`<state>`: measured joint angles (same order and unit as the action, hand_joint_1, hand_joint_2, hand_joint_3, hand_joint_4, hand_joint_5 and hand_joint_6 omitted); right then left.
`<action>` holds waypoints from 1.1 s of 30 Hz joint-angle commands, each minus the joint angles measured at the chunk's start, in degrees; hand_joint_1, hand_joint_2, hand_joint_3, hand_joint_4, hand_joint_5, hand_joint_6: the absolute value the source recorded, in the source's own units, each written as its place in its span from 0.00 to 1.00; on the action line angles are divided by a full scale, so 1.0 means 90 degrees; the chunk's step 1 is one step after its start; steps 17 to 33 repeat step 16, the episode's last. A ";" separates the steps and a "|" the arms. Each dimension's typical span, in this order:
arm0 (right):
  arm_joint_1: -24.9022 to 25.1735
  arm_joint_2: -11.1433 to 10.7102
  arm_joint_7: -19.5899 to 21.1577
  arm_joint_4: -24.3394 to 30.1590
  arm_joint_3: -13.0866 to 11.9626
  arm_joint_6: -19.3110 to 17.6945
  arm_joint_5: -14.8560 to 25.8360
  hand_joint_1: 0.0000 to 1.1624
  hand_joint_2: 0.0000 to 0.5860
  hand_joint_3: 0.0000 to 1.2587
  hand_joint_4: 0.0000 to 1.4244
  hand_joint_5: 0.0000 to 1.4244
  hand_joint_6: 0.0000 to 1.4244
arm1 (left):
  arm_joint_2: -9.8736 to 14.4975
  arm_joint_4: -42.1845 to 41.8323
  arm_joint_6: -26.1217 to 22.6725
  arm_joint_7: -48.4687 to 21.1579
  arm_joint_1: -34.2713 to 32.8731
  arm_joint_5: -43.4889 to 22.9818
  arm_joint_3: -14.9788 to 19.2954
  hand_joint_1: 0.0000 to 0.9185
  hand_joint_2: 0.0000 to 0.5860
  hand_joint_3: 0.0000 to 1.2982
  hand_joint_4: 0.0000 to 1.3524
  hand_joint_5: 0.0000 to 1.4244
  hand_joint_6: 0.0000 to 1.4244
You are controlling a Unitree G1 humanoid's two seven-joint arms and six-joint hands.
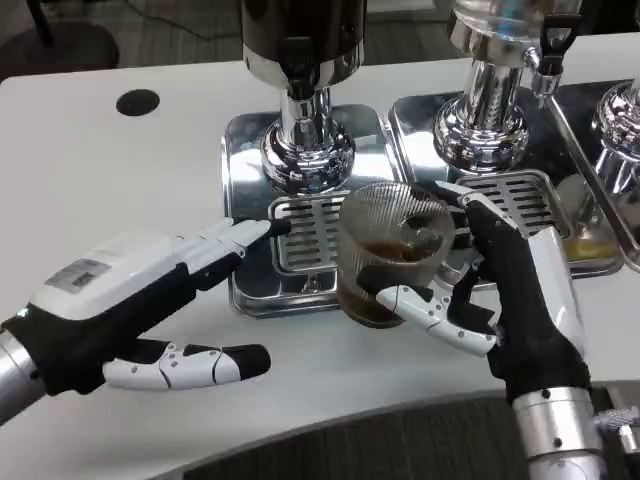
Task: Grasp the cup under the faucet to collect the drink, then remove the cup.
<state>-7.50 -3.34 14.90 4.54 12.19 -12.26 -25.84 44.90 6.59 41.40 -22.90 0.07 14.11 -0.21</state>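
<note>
Cup (392, 250) is sitting at centre frame, wrapped by your right hand (505, 300), whose thumb is crossing the front of the ribbed glass while the other fingers are curling around the far side. Dark drink is already lying in the bottom part of the cup, so the collecting step looks done, or near enough as far as can be judged.

You are holding the cup at the front right corner of the left drip tray (250, 210), over its edge and partly over the white table (120, 190), below and right of the dark dispenser's faucet (303, 55) rather than directly under it. Whether the base is lifted off the tray or resting on it cannot be told from this angle.

Your left hand (150, 300) is lying at lower left with fingers stretched out and apart, gripping nothing, its fingertips (262, 230) reaching the tray's left side near the grate (308, 232).

What is remaining, by my reading, is the removal itself: you are needing to carry the cup clear of the tray and set it on bare table, keeping it upright so the drink is not slopping. The second dispenser (495, 90) is standing at upper right, close behind your right hand.
</note>
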 commanded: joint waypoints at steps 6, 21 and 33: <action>0.0251 0.0005 -0.0016 -0.0069 -0.0012 -0.0348 0.0099 0.56 0.37 0.42 0.43 0.58 0.83 | -0.0017 -0.0040 -0.0069 0.0039 0.0081 0.0061 0.0061 0.00 0.21 0.00 0.00 0.00 0.05; 0.0273 0.0012 -0.0027 -0.0105 -0.0026 -0.0356 0.0107 0.56 0.37 0.42 0.43 0.58 0.83 | -0.0048 -0.0119 -0.0092 0.0075 0.0129 0.0093 0.0108 0.00 0.21 0.00 0.00 0.00 0.05; 0.0273 0.0012 -0.0027 -0.0105 -0.0026 -0.0356 0.0107 0.56 0.37 0.42 0.43 0.58 0.83 | -0.0048 -0.0119 -0.0092 0.0075 0.0129 0.0093 0.0108 0.00 0.21 0.00 0.00 0.00 0.05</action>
